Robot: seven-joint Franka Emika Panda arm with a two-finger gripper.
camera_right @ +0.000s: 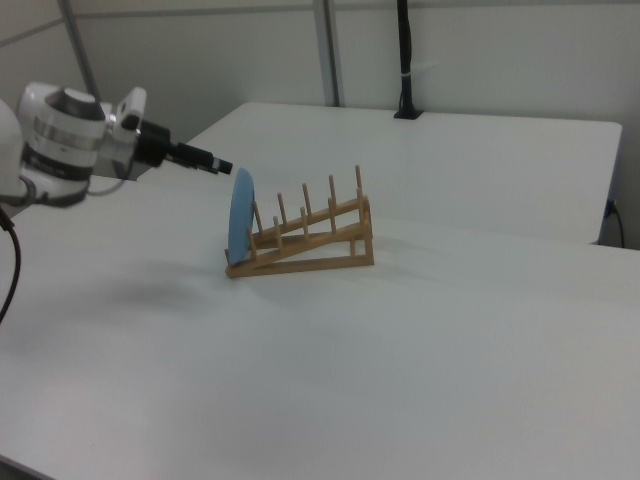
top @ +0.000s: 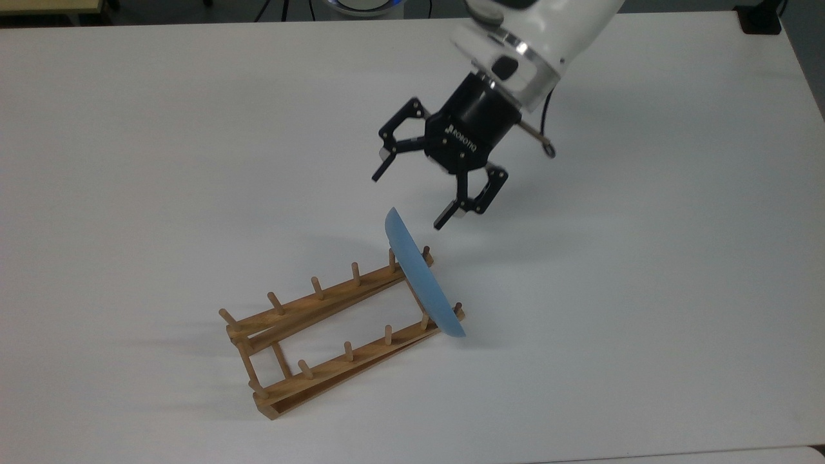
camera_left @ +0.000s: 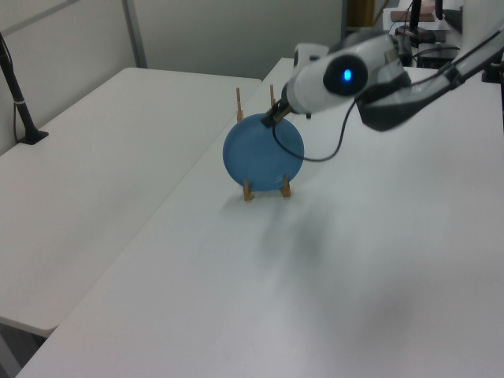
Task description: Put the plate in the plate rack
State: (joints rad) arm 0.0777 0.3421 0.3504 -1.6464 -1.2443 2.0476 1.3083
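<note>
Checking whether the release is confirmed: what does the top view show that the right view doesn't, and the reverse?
Top view: the gripper open, both fingers spread and clear of the plate, which sits edge-on in the end slot of the plate rack.
Right view: the rack's sloped side profile, low at the plate end, with the plate standing near upright.
Both: the plate in the rack, the gripper apart from it.

The top view looks steeply down on the white table (top: 193,129) from fairly near, with the plate rack (top: 335,335) toward 6 o'clock and the arm entering from 1 o'clock. The left view stands farther off and lower, facing along the rack (camera_left: 264,185) from its plate (camera_left: 262,153) end. The right view sits low and side-on, with the rack (camera_right: 305,240) centred. All three share the rack, the plate and the gripper (top: 416,193).
</note>
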